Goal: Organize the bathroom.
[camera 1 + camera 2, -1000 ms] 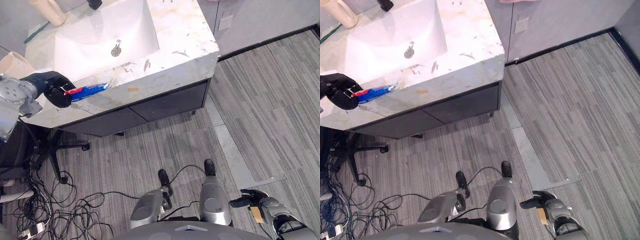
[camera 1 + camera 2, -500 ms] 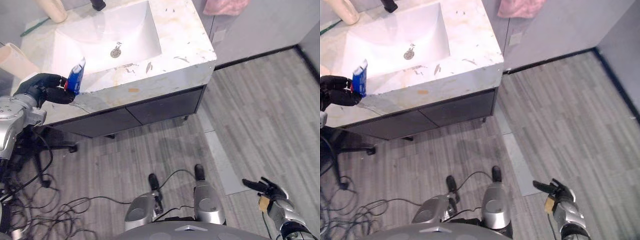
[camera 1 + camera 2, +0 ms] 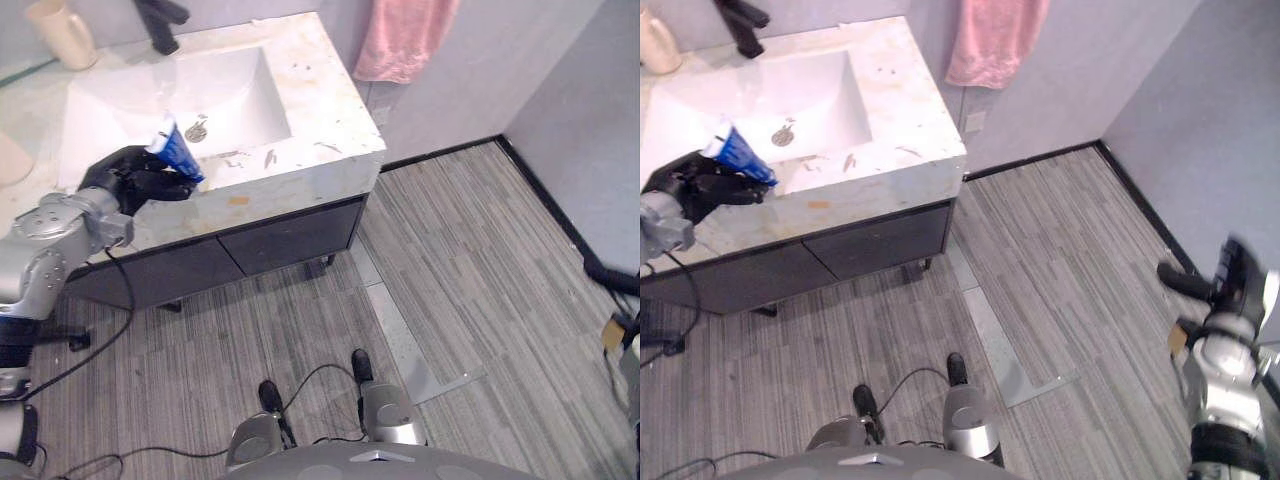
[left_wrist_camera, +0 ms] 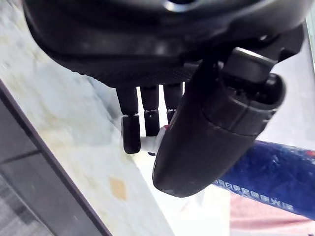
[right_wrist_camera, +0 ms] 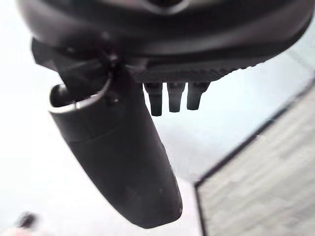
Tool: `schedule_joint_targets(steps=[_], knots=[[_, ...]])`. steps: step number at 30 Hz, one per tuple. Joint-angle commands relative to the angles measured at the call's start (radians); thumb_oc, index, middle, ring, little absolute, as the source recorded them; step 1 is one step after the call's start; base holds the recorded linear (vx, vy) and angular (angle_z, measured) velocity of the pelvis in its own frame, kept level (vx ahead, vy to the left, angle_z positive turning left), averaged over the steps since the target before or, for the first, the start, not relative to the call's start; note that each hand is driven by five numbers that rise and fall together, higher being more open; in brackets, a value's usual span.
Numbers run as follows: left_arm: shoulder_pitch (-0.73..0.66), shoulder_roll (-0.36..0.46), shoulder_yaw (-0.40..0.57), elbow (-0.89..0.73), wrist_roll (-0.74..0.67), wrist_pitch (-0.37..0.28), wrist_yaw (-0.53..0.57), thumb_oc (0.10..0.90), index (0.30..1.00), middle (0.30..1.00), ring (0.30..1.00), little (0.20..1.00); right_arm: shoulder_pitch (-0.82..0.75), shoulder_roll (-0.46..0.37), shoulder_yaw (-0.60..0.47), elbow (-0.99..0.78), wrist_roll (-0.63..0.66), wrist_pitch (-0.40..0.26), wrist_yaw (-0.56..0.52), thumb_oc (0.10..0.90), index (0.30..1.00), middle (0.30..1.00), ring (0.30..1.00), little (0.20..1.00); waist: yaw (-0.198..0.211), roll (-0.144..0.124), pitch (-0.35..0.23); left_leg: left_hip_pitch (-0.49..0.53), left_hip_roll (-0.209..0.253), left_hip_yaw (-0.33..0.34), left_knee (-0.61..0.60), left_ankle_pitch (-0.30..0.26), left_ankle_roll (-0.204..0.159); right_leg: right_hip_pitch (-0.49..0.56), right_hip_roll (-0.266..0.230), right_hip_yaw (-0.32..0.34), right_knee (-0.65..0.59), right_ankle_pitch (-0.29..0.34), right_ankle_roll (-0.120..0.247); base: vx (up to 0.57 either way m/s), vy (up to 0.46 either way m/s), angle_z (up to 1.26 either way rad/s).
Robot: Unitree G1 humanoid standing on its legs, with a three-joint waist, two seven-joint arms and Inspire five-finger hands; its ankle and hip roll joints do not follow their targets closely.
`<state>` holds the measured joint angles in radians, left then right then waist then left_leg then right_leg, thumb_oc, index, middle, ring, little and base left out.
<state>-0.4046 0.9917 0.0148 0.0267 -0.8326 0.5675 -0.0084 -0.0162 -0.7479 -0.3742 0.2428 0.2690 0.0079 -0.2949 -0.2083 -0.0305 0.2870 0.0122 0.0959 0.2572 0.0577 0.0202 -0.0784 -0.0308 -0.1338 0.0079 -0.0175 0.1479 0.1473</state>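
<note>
A: Layout, biggest first?
B: Marble vanity counter (image 3: 330,130) with white sink (image 3: 170,100) set in it; pink towel (image 3: 405,40) hung on the wall beside it; beige cup (image 3: 62,32) stood at the back corner.
A: Toothpaste?
B: Blue toothpaste tube (image 3: 178,152) is gripped in the left hand (image 3: 135,180), fingers curled round it, held over the counter's front edge.
A: Right hand?
B: Right hand (image 3: 1230,280) is seen near the wall, above the floor; fingers are uncurled, nothing is held.

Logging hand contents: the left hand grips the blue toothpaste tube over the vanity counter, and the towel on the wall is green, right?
Not quite. The left hand does grip the blue toothpaste tube over the vanity counter, but the towel is pink, as the left eye view shows.
</note>
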Motion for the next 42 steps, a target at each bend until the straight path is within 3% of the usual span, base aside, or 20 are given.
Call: schedule_joint_targets(steps=[1, 5, 11, 15, 21, 31, 39, 42], knots=[[-0.201, 0.007, 0.029, -0.065, -0.052, -0.117, 0.034, 0.4, 0.3, 0.3, 0.3, 0.3, -0.131, -0.205, -0.005, -0.083, -0.142, -0.102, -0.011, 0.8, 0.9, 0.9, 0.9, 0.9, 0.006, 0.053, -0.076, 0.001, 0.08, -0.008, 0.117, -0.131, 0.003, -0.023, -0.04, 0.009, 0.113, -0.197, 0.051, 0.02, 0.016, -0.19], [-0.231, -0.018, -0.023, -0.04, -0.043, -0.133, 0.027, 0.4, 0.3, 0.3, 0.3, 0.3, -0.324, -0.268, 0.174, -0.163, -0.273, -0.106, 0.051, 0.8, 0.9, 0.9, 0.9, 0.9, 0.034, 0.055, -0.095, 0.015, 0.075, -0.012, 0.114, -0.133, 0.003, -0.007, -0.037, 0.008, 0.108, -0.201, 0.047, 0.04, -0.002, -0.15], [-0.234, -0.047, -0.049, -0.009, -0.022, -0.14, -0.021, 0.4, 0.3, 0.3, 0.3, 0.3, -0.544, -0.282, 0.405, -0.198, -0.386, -0.106, 0.133, 0.8, 0.9, 0.9, 0.9, 0.9, 0.07, 0.053, -0.119, 0.026, 0.075, -0.022, 0.111, -0.13, 0.004, 0.011, -0.038, -0.001, 0.101, -0.205, 0.046, 0.04, -0.026, -0.01], [-0.242, -0.064, -0.077, 0.001, -0.014, -0.139, -0.061, 0.4, 0.3, 0.3, 0.3, 0.3, -0.746, -0.251, 0.607, -0.191, -0.347, -0.071, 0.182, 0.8, 0.9, 0.9, 0.9, 0.9, 0.109, 0.05, -0.134, 0.027, 0.079, -0.043, 0.115, -0.127, -0.001, 0.03, -0.041, -0.013, 0.09, -0.207, 0.044, 0.05, -0.054, 0.13], [-0.227, -0.086, -0.079, -0.016, -0.013, -0.118, -0.094, 0.4, 0.3, 0.3, 0.3, 0.3, -0.858, -0.19, 0.712, -0.219, -0.296, -0.01, 0.23, 0.8, 0.9, 0.9, 0.9, 0.9, 0.139, 0.048, -0.148, 0.033, 0.086, -0.064, 0.112, -0.123, -0.006, 0.047, -0.041, -0.019, 0.082, -0.21, 0.043, 0.05, -0.04, 0.16], [-0.228, -0.145, -0.091, -0.048, 0.009, -0.079, -0.096, 0.4, 0.3, 0.3, 0.3, 0.3, -0.966, -0.085, 0.792, -0.287, -0.285, 0.06, 0.234, 0.8, 0.9, 0.9, 0.9, 0.9, 0.169, 0.036, -0.164, 0.034, 0.095, -0.08, 0.102, -0.115, -0.01, 0.053, -0.038, -0.023, 0.081, -0.211, 0.043, 0.02, -0.014, 0.06], [-0.25, -0.193, -0.123, -0.06, 0.033, -0.06, -0.086, 0.4, 0.3, 0.3, 0.3, 0.3, -0.974, 0.057, 0.828, -0.308, -0.046, 0.122, 0.211, 0.8, 0.9, 0.9, 0.9, 0.9, 0.179, 0.032, -0.167, 0.044, 0.101, -0.086, 0.091, -0.107, -0.012, 0.058, -0.037, -0.023, 0.083, -0.212, 0.039, 0.02, -0.01, 0.06], [-0.255, -0.221, -0.14, -0.058, 0.056, -0.066, -0.091, 0.4, 0.3, 0.3, 0.3, 0.3, -0.958, 0.159, 0.843, -0.291, 0.171, 0.16, 0.185, 0.8, 0.9, 0.9, 0.9, 0.9, 0.184, 0.032, -0.163, 0.052, 0.104, -0.088, 0.087, -0.104, -0.012, 0.064, -0.036, -0.025, 0.084, -0.212, 0.036, 0.03, -0.007, 0.06]])
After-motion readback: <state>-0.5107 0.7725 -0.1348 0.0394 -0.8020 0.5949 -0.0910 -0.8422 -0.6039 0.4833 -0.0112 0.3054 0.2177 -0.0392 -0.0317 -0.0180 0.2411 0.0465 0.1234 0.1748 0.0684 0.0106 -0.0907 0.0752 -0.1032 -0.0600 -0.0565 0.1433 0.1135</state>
